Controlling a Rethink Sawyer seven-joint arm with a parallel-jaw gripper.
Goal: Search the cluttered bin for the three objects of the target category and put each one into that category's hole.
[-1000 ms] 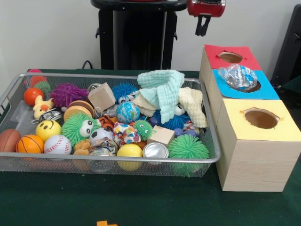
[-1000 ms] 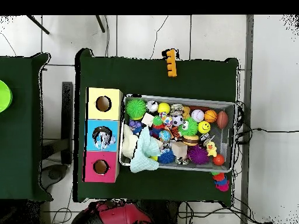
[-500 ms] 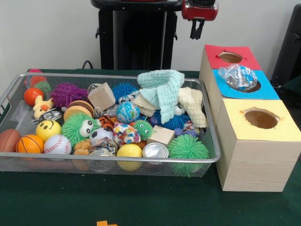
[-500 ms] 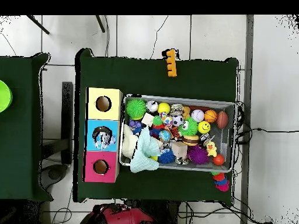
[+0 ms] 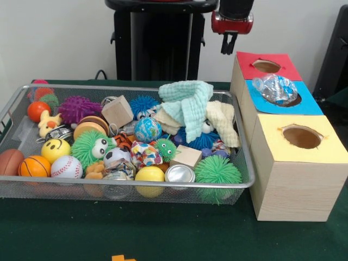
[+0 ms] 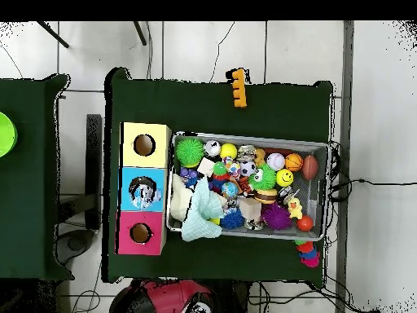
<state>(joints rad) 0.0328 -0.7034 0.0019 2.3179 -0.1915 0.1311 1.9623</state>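
Observation:
My gripper [image 5: 229, 44] hangs high behind the boxes, just left of the red-topped box [image 5: 283, 70], closed with nothing in it. A crushed clear plastic bottle [image 5: 275, 88] lies over the hole of the blue-topped box [image 5: 310, 104]; from above the bottle [image 6: 143, 194] fills that hole. The yellow-topped box [image 5: 326, 148] stands nearest, its hole bare. The wire bin [image 5: 11, 106] holds several balls, spiky toys, wooden blocks, a silver can [image 5: 180, 173] and pale cloths [image 5: 187, 103]. Only the red arm [image 6: 167, 297] shows in the overhead view.
An orange toy piece [image 6: 237, 87] lies on the green table cover beyond the bin, seen at the front edge [image 5: 122, 258]. A few small toys [image 6: 307, 254] sit outside the bin's corner. A second dark table with a green object [image 6: 4, 134] stands apart.
The gripper has drifted left and slightly down behind the red-topped box, away from the bottle. In the overhead view the arm has shifted right. Bin and boxes are unchanged.

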